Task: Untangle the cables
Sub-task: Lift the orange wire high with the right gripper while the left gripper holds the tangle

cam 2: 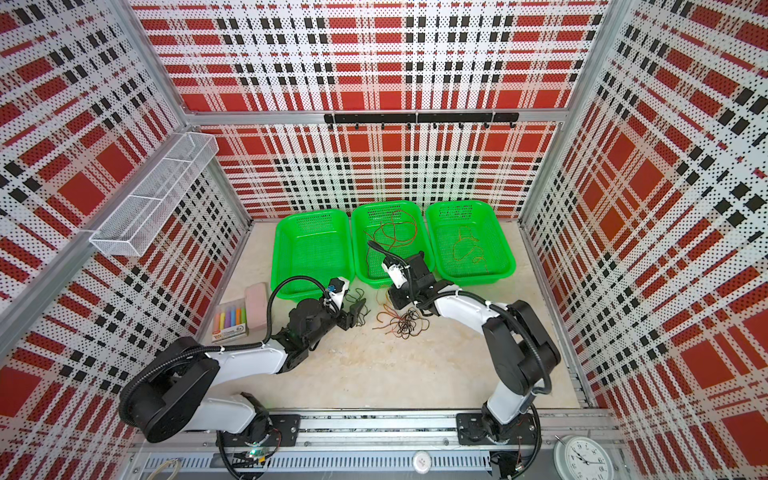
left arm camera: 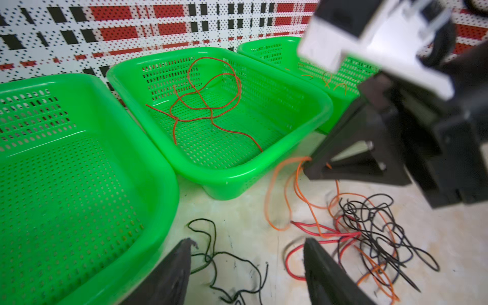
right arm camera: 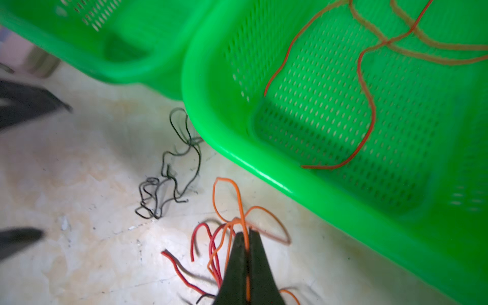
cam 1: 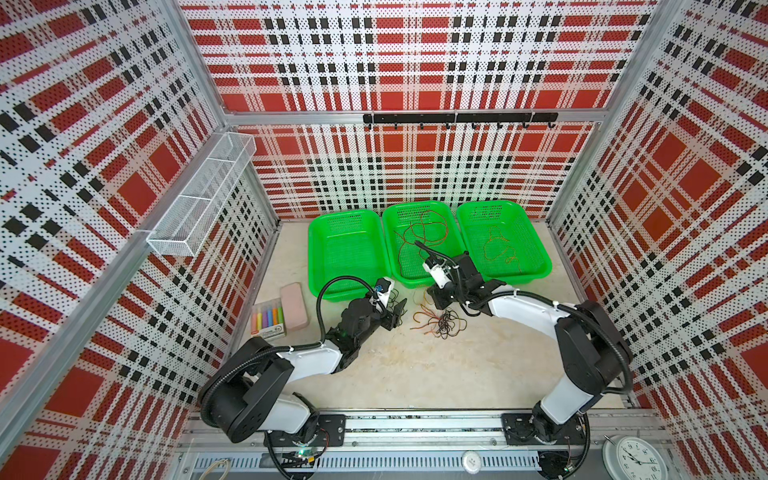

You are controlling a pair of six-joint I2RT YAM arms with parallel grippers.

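found the right gripper [right arm camera: 247, 233] pinched tight on an orange cable [right arm camera: 239, 200] running down to the tangle of cables [cam 1: 440, 322] on the table [cam 1: 415, 374] just before the middle basket [cam 1: 415, 203]. saw the left gripper [left arm camera: 248, 241] spread wide, holding nothing, a loose black cable [left arm camera: 211, 253] on the table by its fingers. noted red cable [left arm camera: 211, 105] in the middle basket, orange-brown cable [cam 1: 498, 249] in the right basket [cam 1: 490, 203].
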